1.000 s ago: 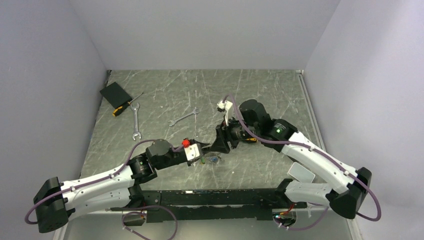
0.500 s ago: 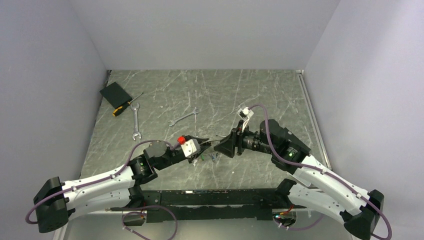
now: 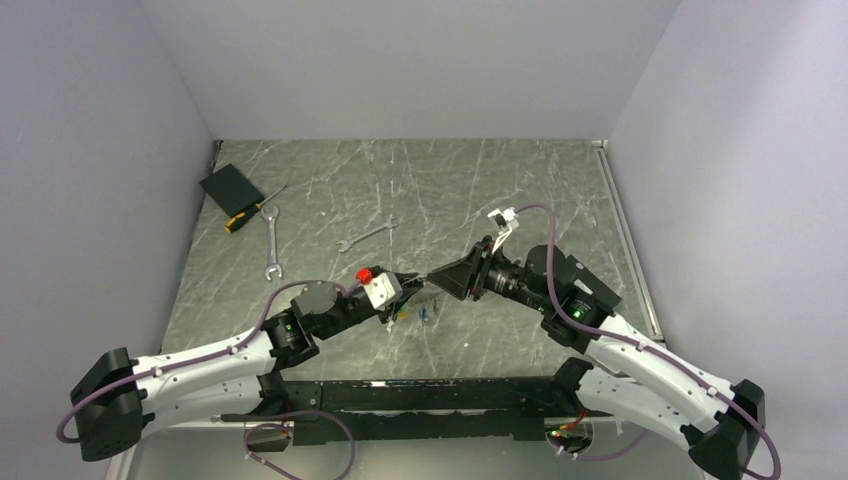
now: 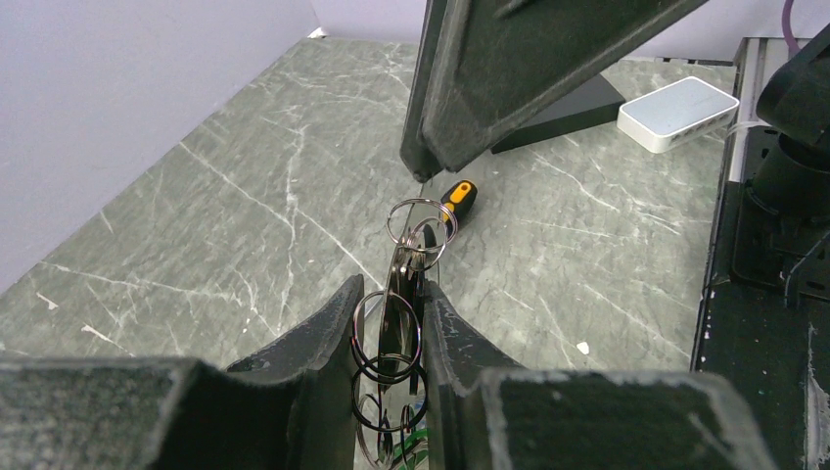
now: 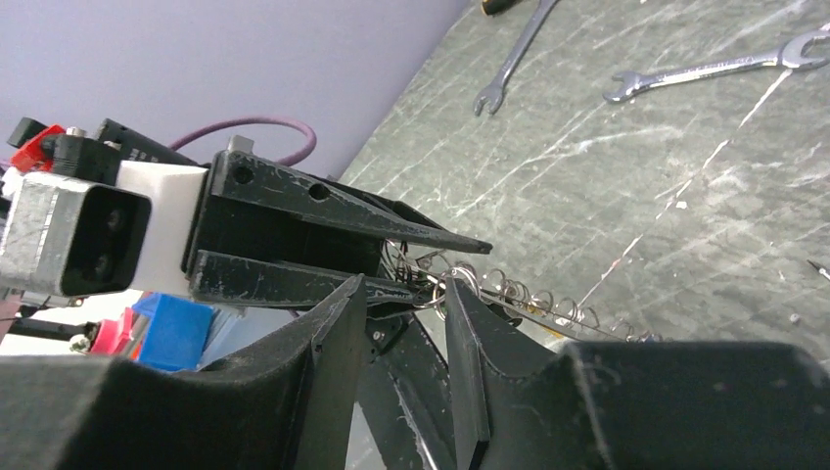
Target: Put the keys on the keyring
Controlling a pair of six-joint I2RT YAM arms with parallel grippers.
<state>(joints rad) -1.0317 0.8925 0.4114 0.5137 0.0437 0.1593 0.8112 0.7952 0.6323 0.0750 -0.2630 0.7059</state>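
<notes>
Above the tabletop (image 3: 500, 190), your left jaws clench the keys (image 4: 390, 338); your right jaws straddle their top ring (image 4: 422, 233), grip I cannot tell.

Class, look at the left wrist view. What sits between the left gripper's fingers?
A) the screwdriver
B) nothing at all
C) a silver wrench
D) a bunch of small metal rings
D: the left gripper has its two fingers closed on a bunch of small metal rings, which stick out past the fingertips.
</notes>
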